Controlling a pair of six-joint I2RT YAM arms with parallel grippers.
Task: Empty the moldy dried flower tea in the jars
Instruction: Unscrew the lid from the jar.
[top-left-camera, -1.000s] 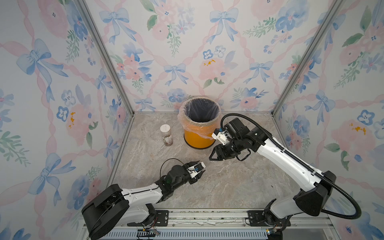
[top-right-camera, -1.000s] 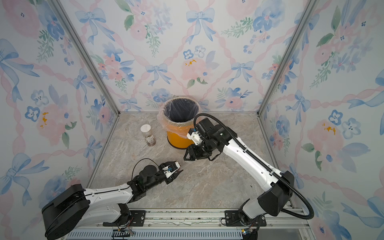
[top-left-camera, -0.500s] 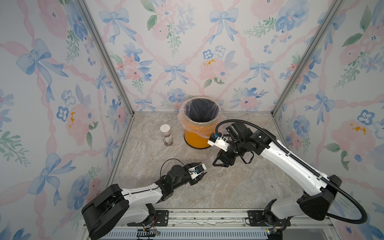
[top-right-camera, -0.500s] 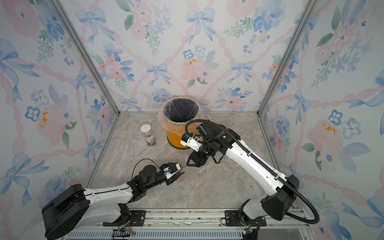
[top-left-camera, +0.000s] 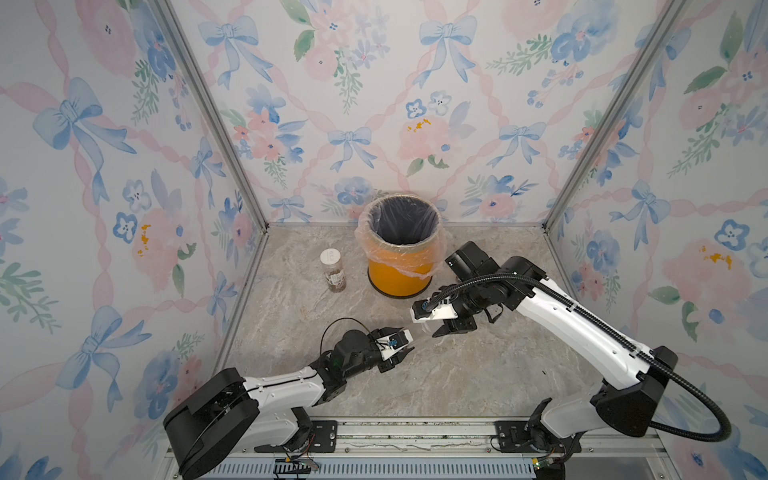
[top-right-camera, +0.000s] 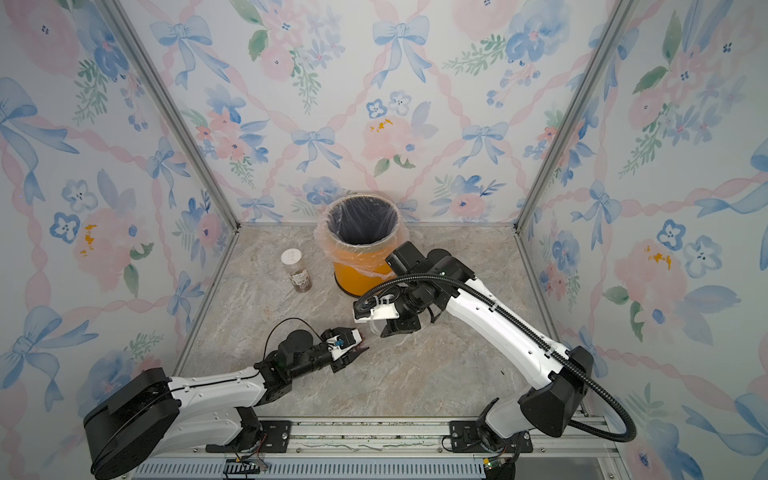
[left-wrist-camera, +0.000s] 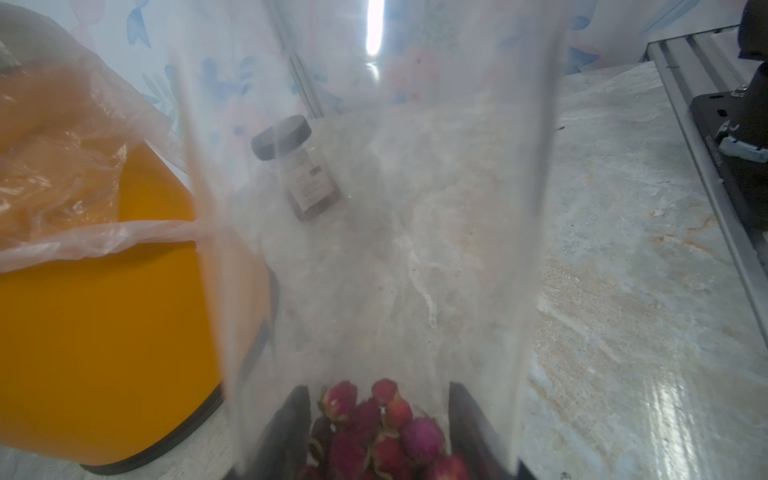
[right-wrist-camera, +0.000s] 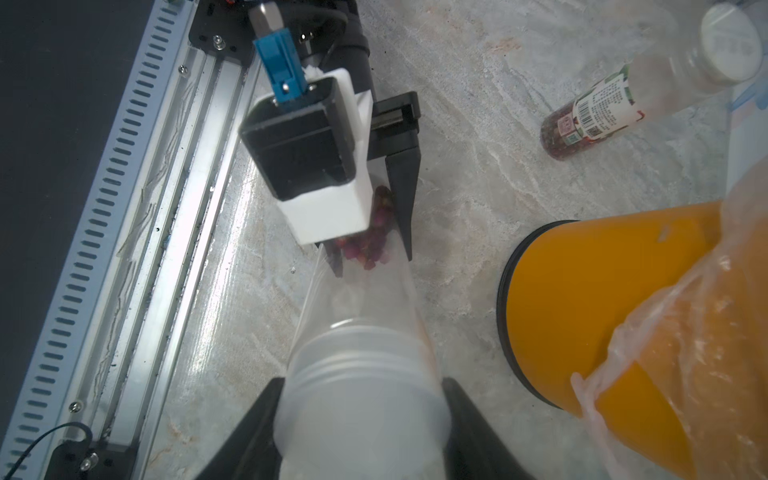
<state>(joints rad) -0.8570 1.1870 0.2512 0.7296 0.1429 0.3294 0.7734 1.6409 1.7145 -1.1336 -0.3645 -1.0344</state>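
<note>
The tall slim jar (right-wrist-camera: 365, 299) is held on its side between the two arms, over the worktop (top-left-camera: 457, 374). Its base end, where the dried flower tea (left-wrist-camera: 374, 432) is gathered, is clamped by the left tool (top-left-camera: 409, 348). Its translucent lid (right-wrist-camera: 357, 374) is gripped by the right tool (right-wrist-camera: 361, 432). A second, labelled jar (top-left-camera: 333, 270) with tea inside is seen upright just beside the orange bin (top-left-camera: 399, 274).

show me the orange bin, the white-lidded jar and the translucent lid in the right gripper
orange bin (top-left-camera: 395, 282): a top view, on its bare orange front wall
white-lidded jar (top-left-camera: 333, 270): a top view, on its body just below the lid
translucent lid (right-wrist-camera: 361, 399): right wrist view, on its ribbed side wall
</note>
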